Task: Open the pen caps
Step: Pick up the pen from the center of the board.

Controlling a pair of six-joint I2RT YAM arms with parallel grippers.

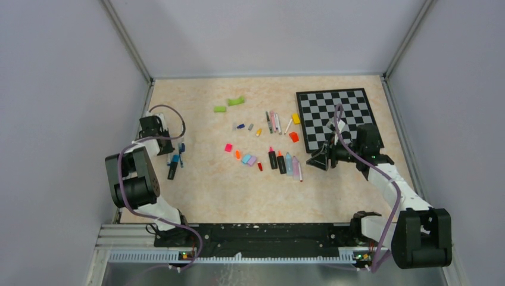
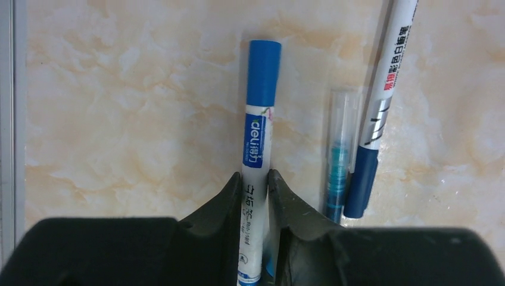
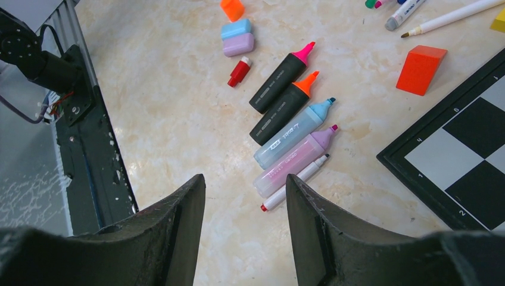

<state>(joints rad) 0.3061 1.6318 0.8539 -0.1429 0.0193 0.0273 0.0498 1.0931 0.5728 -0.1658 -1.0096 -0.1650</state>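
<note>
Dark fingers of the left gripper pinched the barrel of a white pen. Its blue cap was on, and it lay on the table near the left edge. Just beside it lay a clear teal pen and a white marker. The right gripper hung spread above uncapped highlighters, with loose caps beyond them and the chessboard alongside.

white pen: "deli" | chessboard border: "1", "2"
</note>
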